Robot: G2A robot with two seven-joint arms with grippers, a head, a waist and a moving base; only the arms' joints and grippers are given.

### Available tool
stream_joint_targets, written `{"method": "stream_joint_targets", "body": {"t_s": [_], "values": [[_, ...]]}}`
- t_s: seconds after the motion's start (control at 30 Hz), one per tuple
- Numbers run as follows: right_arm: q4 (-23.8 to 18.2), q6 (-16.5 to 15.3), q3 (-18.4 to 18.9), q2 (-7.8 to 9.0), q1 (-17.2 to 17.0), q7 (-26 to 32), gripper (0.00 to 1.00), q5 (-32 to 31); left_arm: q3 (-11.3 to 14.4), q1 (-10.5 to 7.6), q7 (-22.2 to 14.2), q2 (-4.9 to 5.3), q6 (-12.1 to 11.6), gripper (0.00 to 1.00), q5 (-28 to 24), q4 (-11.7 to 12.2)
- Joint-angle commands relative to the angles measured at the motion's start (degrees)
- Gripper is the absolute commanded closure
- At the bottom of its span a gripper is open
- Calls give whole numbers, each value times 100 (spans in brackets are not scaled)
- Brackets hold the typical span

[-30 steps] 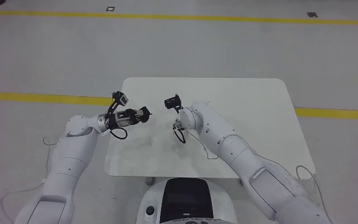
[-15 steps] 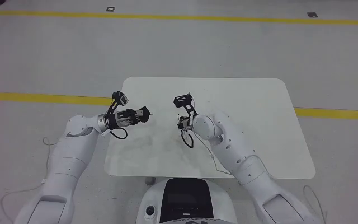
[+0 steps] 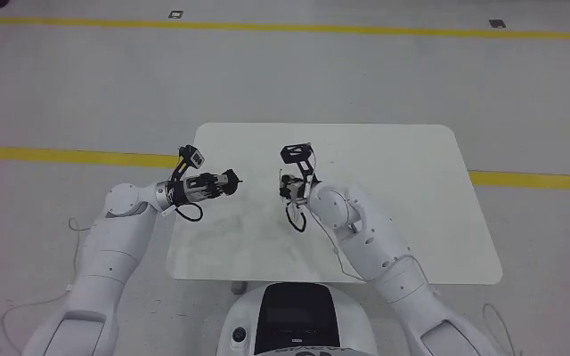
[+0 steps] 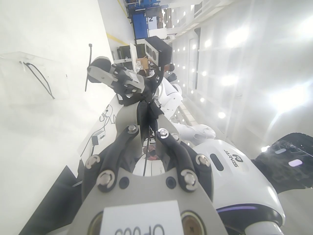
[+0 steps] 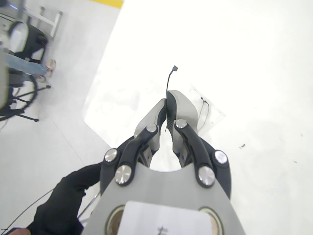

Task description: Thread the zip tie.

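Observation:
My right gripper (image 5: 167, 96) is shut on a thin black zip tie (image 5: 169, 80). The tie's square head sticks out past the fingertips, and its tail hangs between the fingers. In the top view this gripper (image 3: 285, 189) hovers over the white table (image 3: 401, 178), left of centre. My left gripper (image 3: 233, 178) is held level above the table's left edge, pointing at the right one across a short gap. It looks shut, with a thin black zip tie in it. The left wrist view shows the right gripper (image 4: 94, 70) ahead, with the zip tie (image 4: 88, 67) crossing it.
A clear flat tray (image 5: 215, 116) lies on the table below the right gripper, holding spare black zip ties (image 4: 40, 80). A small black scrap (image 5: 242, 145) lies on the tabletop nearby. The right half of the table is bare.
The right arm drew its elbow in and turned its wrist, carrying the gripper and zip tie slightly upward. The left arm stayed still.

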Motion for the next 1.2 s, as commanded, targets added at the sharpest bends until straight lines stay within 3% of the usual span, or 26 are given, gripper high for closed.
{"method": "stream_joint_targets", "body": {"t_s": [0.0,0.3,0.63,0.97,1.17], "values": [[-134,-139,22,13,-164,-412,100,38,0,0,0,0,0,100,0,0],[-583,-392,0,33,-680,-2108,100,-51,0,0,0,0,0,100,0,0],[-607,-396,12,35,-699,-2161,100,-44,0,0,0,0,0,100,0,0],[-743,-219,-117,-54,-1082,-3883,100,419,262,168,472,-21,112,100,43,-270],[-591,-78,-267,-107,-1071,-4208,100,484,442,171,664,-45,48,100,60,-336]]}}
